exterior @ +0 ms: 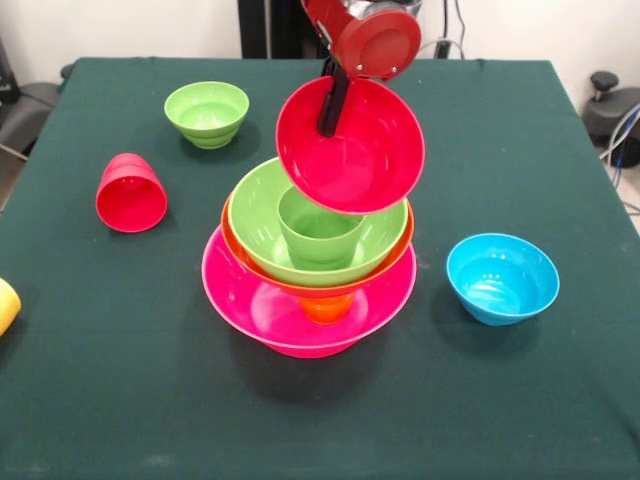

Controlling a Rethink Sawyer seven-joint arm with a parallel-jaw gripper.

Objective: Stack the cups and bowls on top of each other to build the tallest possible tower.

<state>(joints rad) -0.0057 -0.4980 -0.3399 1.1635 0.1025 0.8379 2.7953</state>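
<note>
The tower stands mid-table: a wide pink bowl [240, 295] at the base, an orange cup [327, 308] in it, then a large orange bowl [402, 246], and a large green bowl [262, 205] with a green cup [322, 232] upright inside. Just above the tower, my gripper [329, 124] is shut on the rim of a small red bowl [360, 155]. That bowl is tilted with its opening towards the camera. One black finger [333, 105] shows inside the bowl; the other is hidden behind it.
On the green-covered table [100, 400], a small green bowl [207, 112] stands upright at back left. A red cup [131, 192] lies on its side at left, a yellow cup [5, 305] is cut off by the left edge, and a small blue bowl [502, 277] sits at right.
</note>
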